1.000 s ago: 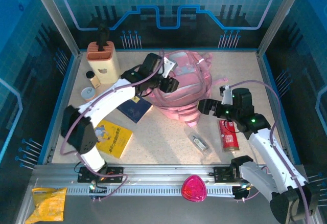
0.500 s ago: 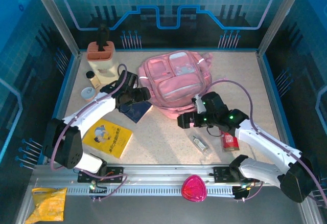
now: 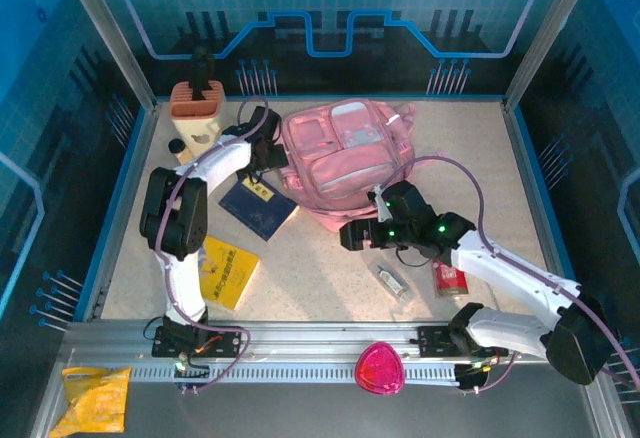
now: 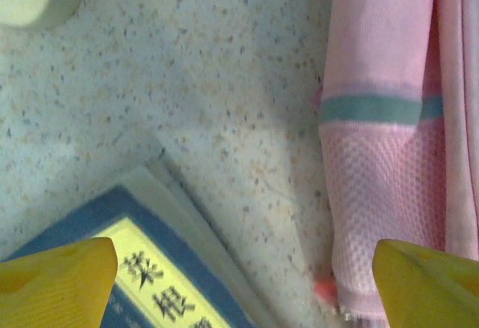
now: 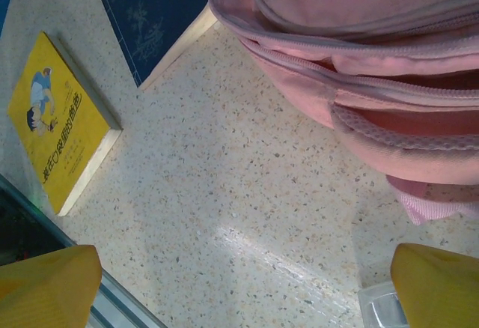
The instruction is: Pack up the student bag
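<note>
Far left: one cream-and-orange holder (image 3: 200,113) at back of bench (image 3: 310,278). Next, left gripper (image 3: 268,154) just beside left edge of student bag (image 3: 345,163); jaws spread wide, gripping nothing, bare bench under them. In left wrist view: blue book (image 3: 258,208) by one finger, pink strap (image 4: 382,193) of bag just inside the other; bag body off to the right. Bag at back centre, lying flat, glossy pockets up, about as wide as deep, so long axis hard to call. Right gripper (image 3: 349,237) at bag's near edge, pointing left, jaws fully released, empty; bag up and to right of them in right wrist view. Judged nearer: left, almost touching; right close too. Count, left to right: two books (blue, plus yellow book (image 3: 228,270) nearer), one bag, one magenta rounded object (image 3: 378,368) on front rail, one small clear item (image 3: 388,279), one red tube (image 3: 449,279).
</note>
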Robot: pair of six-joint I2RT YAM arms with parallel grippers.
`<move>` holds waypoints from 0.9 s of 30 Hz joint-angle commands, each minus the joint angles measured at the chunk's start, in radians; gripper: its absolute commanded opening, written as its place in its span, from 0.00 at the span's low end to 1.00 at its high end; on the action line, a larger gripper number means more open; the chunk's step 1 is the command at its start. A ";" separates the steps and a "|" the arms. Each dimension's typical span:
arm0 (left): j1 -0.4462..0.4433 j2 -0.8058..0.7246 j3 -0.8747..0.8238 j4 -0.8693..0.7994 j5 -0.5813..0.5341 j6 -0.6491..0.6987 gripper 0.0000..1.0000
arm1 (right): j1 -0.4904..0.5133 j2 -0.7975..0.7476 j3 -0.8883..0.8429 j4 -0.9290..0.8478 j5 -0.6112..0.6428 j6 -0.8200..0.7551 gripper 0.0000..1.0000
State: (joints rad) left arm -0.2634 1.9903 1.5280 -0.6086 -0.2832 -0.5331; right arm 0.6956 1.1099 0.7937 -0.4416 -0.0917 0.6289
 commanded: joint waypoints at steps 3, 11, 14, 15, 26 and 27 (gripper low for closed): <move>0.039 0.079 0.098 -0.091 -0.035 0.043 0.89 | 0.014 -0.036 0.003 -0.010 0.034 0.025 1.00; 0.059 0.140 0.125 -0.121 -0.024 0.031 0.90 | 0.015 -0.016 0.007 0.005 0.031 0.035 1.00; 0.060 0.147 0.126 -0.142 -0.037 0.017 0.89 | 0.014 -0.010 0.011 0.007 0.027 0.032 1.00; 0.058 0.138 0.111 -0.134 -0.034 0.011 0.89 | 0.014 -0.010 0.009 0.009 0.030 0.032 1.00; 0.046 0.055 -0.045 -0.075 0.041 -0.008 0.79 | 0.014 -0.001 0.007 0.013 0.043 0.039 1.00; 0.041 0.050 -0.055 -0.073 0.051 -0.004 0.79 | 0.014 -0.002 0.004 0.017 0.040 0.041 1.00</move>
State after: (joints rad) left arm -0.2134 2.0827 1.5127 -0.6685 -0.2909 -0.5251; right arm 0.6956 1.1065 0.7937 -0.4381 -0.0635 0.6552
